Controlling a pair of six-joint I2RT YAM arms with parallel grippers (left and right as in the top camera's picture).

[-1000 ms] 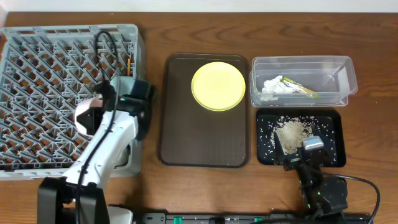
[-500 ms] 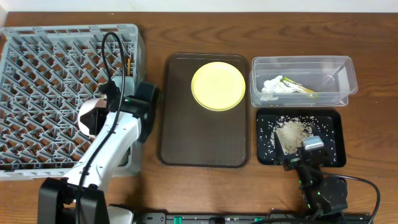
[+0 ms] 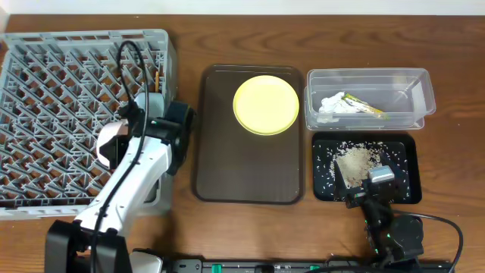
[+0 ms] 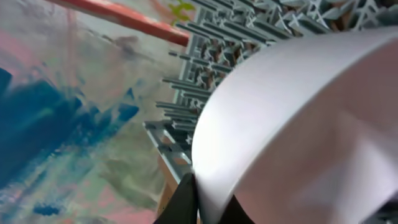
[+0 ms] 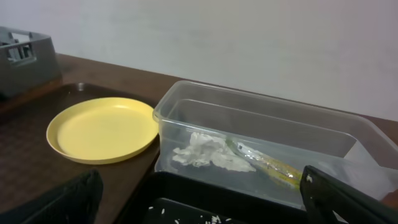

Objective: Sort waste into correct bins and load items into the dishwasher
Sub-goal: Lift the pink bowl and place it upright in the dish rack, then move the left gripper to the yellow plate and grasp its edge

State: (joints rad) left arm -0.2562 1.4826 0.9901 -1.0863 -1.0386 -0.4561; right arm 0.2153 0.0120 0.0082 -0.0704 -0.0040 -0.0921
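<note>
My left gripper [image 3: 115,141] is shut on the rim of a small white bowl [image 3: 108,145], holding it tilted over the right part of the grey dish rack [image 3: 45,91]. In the left wrist view the bowl [image 4: 298,124] fills the right part of the frame, pinched between the black fingers [image 4: 183,202]. Two tan chopsticks [image 3: 157,78] stand in the rack. The yellow plate [image 3: 265,105] lies on the brown tray [image 3: 250,178]. My right gripper [image 3: 377,186] is open and empty at the black tray's [image 3: 405,163] front edge. The light-blue bowl is partly hidden behind my left gripper.
The clear tub [image 3: 394,95] holds white tissue [image 3: 332,104] and a green-yellow wrapper [image 3: 365,108]. Rice crumbs [image 3: 358,161] lie heaped in the black tray. The right wrist view shows the plate [image 5: 102,130], the tub [image 5: 261,130] and the tissue [image 5: 208,152].
My left arm has shifted slightly right and toward the front with the white bowl still held. The right arm has not moved.
</note>
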